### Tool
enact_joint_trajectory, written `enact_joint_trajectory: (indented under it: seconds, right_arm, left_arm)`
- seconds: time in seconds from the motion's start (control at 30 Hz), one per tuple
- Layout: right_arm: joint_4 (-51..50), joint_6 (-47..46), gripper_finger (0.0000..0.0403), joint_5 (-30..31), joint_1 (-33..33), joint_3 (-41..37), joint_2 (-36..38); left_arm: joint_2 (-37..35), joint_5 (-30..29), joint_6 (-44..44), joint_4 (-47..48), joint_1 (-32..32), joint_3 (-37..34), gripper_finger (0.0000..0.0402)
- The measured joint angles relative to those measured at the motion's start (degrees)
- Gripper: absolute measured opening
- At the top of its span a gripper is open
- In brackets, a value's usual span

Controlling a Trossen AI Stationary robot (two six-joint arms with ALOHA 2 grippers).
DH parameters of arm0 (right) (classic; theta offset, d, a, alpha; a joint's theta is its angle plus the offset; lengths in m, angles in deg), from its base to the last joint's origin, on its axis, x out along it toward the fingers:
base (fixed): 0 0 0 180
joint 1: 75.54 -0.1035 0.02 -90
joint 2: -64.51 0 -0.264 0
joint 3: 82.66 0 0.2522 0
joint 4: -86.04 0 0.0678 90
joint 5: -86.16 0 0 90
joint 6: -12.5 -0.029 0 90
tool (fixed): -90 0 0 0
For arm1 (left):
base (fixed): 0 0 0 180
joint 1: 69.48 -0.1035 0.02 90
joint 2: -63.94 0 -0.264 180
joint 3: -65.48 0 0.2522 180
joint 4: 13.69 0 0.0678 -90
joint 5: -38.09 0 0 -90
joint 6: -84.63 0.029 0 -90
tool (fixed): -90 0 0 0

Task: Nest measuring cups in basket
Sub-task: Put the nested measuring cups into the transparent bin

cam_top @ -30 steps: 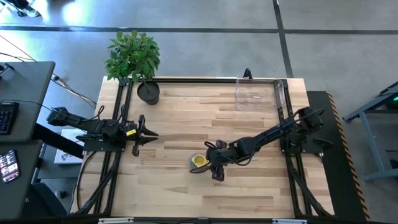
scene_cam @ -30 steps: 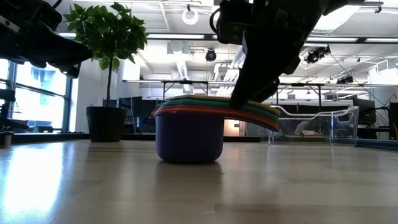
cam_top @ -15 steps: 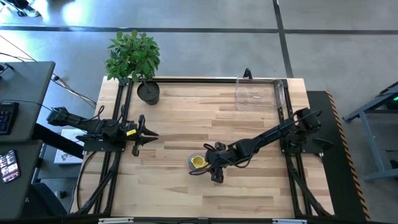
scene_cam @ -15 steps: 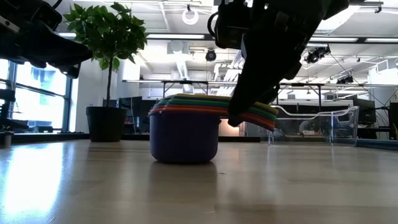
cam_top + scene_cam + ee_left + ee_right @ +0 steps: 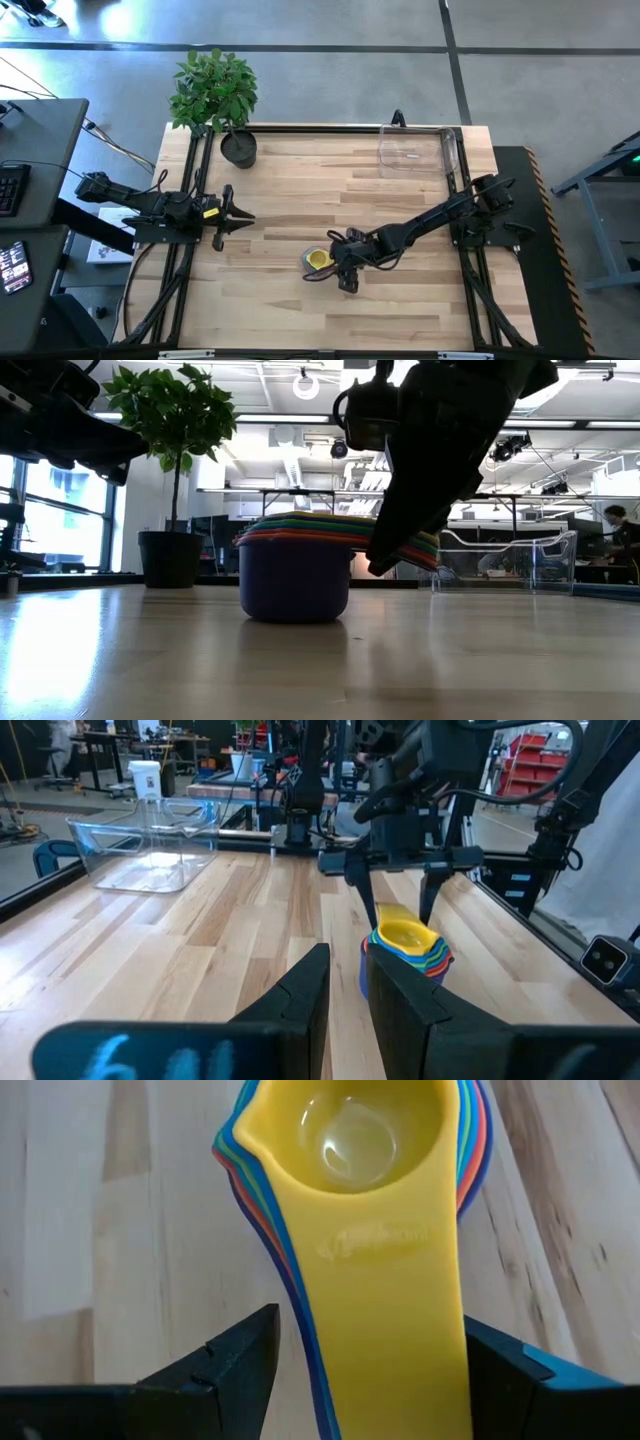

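The measuring cups [image 5: 318, 260] stand nested in one stack on the bare table, near the middle and toward the near edge. The yellow cup [image 5: 350, 1140] is on top and a purple one [image 5: 295, 585] is at the bottom, its base on the wood. Their handles [image 5: 380, 1280] fan out toward my right gripper [image 5: 370, 1330], which is open, slants down and straddles them. The clear basket [image 5: 415, 148] stands empty at the far right. My left gripper [image 5: 240, 216] waits at the left edge, its fingers a narrow gap apart with nothing between them. My right gripper comes at the stacked handles slanting down from the table's right, one finger on each side and along them. One finger [image 5: 500, 1365] lies right at the yellow handle's edge [image 5: 455, 1330]; I cannot tell whether it touches. The other finger [image 5: 240, 1350] stands apart.
A potted plant in a black pot [image 5: 239, 148] stands at the far left corner. Bare wood [image 5: 300, 180] lies between the stack and the basket. Dark frame rails [image 5: 300, 128] run along the table's sides and far edge.
My right gripper has sunk a little over the handles, still open. The stack of cups has slid slightly toward the table's left edge, staying upright on the wood.
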Motion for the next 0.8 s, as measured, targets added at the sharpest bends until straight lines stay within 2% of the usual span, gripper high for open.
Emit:
enact_joint_trajectory:
  seconds: [0.27,0.57,0.8]
  right_arm:
    - [0.04,1.92,0.0230,0.02,1.07,-0.02,-0.40]
    - [0.91,1.20,0.0121,-1.77,1.09,-0.07,-0.74]
    - [0.97,-0.92,0.0121,-1.99,1.09,-0.07,-0.74]
  left_arm:
    - [0.00,0.00,0.00,0.01,0.00,0.00,0.0060]
    - [0.00,-0.01,0.00,0.02,-0.01,0.00,0.0060]
    - [0.00,-0.01,0.00,0.02,0.00,0.00,0.0060]
